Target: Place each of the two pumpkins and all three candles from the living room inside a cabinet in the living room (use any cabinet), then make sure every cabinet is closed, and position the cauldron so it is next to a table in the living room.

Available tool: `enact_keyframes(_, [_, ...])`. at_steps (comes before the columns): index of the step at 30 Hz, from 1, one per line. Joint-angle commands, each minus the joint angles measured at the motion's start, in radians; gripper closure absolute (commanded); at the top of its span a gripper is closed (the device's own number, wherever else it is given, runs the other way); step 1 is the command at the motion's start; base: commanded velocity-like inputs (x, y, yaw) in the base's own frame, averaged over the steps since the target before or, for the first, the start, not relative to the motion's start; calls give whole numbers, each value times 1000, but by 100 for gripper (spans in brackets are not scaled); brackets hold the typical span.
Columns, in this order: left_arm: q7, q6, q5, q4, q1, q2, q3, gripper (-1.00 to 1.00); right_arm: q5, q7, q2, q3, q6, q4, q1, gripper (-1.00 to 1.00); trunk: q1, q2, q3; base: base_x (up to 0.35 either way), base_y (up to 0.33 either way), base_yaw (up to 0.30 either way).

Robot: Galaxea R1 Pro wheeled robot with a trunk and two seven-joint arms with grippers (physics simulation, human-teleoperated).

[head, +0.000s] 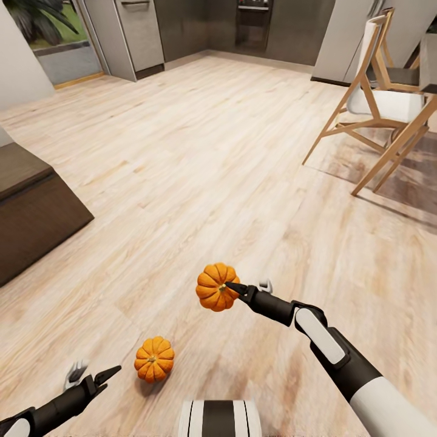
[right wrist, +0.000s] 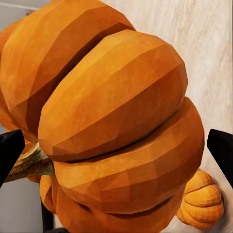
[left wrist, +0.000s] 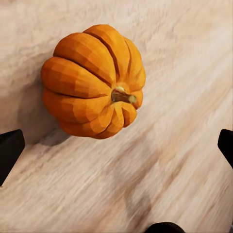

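Note:
One orange pumpkin (head: 216,287) hangs above the wood floor, with my right gripper (head: 238,286) shut on it. In the right wrist view this pumpkin (right wrist: 111,121) sits between the two dark fingertips (right wrist: 9,153), its stem pointing sideways. The second pumpkin (head: 154,359) rests on the floor near the robot's base; its edge (right wrist: 201,204) also shows under the held one. My left gripper (head: 92,374) hovers open just left of it. In the left wrist view that pumpkin (left wrist: 92,82) lies ahead of the spread fingertips, untouched. The dark-brown cabinet (head: 30,206) stands at the left edge.
Wooden chairs (head: 379,109) stand at the right over shadowed wood floor (head: 419,176). Grey kitchen units (head: 139,30) and an oven (head: 252,21) line the far wall. Wood-plank floor (head: 200,152) stretches between them and the cabinet.

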Motion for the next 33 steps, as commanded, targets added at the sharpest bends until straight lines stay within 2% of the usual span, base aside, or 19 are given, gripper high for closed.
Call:
enact_keyframes(1, [-2,2,4,0,0,1,-3,-100,-7,2,0,2,3,-2,-1,100,0,-1,-5,0,0,0])
enact_keyframes(8, [-186,-39,-88,0,-7,2,-16,-100,-7,8,-3,3,5,-18,-1,100,3,-2,-32,0,0,0])
enact_keyframes(14, [-208,-42,-98,0,-12,0,-14,-100,-7,13,-2,3,4,-18,-1,100,6,-4,-55,0,0,0])
enact_keyframes(20, [-213,-41,-87,0,-11,3,1,-100,-6,18,-2,4,-5,-55,1,100,9,-5,-78,0,0,0])
enact_keyframes(27, [-219,-31,-83,0,-13,13,51,-100,-14,20,-1,5,-10,-78,2,100,12,-7,-105,0,0,0])
enact_keyframes(28, [-233,-26,-83,-1,-22,18,72,-100,-17,19,-1,4,-10,-78,2,100,12,-7,-109,0,0,0])
enact_keyframes(33, [-295,30,-85,0,-52,30,127,-100,-20,65,-2,1,-12,-76,3,100,15,-8,-128,0,0,0])
